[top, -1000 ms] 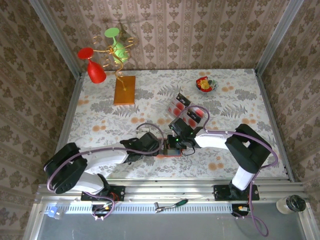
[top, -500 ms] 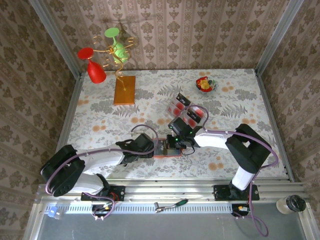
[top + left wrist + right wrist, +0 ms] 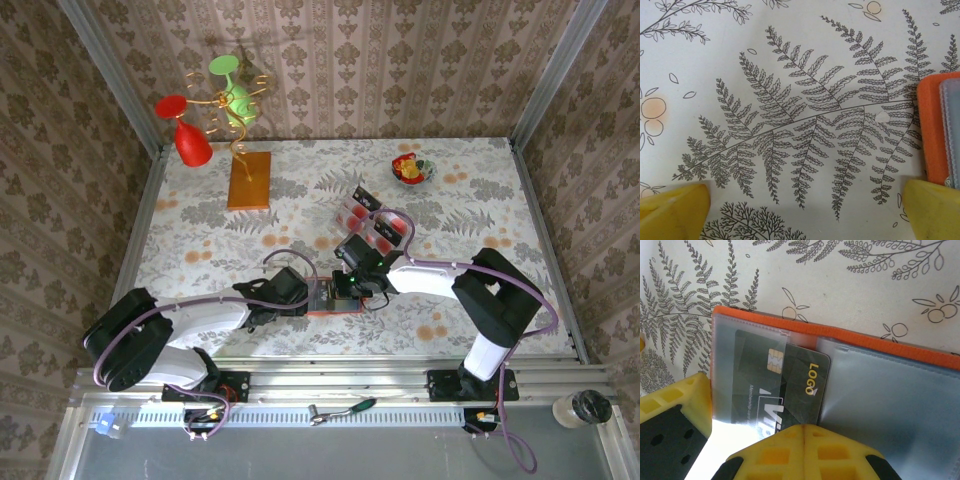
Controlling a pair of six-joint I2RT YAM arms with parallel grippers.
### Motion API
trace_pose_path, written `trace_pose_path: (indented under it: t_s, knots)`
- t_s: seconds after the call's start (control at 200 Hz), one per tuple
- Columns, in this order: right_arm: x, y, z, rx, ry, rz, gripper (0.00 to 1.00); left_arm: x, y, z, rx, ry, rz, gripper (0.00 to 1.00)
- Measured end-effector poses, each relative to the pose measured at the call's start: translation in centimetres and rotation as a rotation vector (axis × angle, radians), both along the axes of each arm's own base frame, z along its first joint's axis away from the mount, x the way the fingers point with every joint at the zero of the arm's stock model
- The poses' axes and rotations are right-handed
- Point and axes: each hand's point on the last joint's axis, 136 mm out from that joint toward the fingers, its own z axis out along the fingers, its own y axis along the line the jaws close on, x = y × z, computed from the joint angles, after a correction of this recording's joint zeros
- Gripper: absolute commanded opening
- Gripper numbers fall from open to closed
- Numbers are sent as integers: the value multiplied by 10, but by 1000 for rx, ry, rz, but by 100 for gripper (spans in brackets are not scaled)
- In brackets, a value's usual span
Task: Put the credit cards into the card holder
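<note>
Card holder [image 3: 880, 347] lies open and flat nr table's [image 3: 200, 230] near edge. Dark credit card [image 3: 790, 385] sits part-way under its left clear pocket, chip end in. R gripper [image 3: 804, 432] shut, empty, tips against card's outer part. L gripper [image 3: 802, 210], jaws wide, holding nothing, has backed off a bit to holder's left. Prob no longer steadying it, so holder may slide as card's pushed. More cards [image 3: 385, 233] in clear tray [image 3: 355, 210] just beyond holder. Free table left + right of holder; near edge close.
</note>
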Motion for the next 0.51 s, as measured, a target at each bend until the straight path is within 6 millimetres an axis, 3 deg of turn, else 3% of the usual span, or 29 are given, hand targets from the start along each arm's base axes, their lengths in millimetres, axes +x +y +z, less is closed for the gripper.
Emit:
trace_pose_path:
  t_s: [0.505]
  knots:
    - [1, 18, -6, -5, 6, 30, 7, 1, 0, -1, 4, -2, 2, 100]
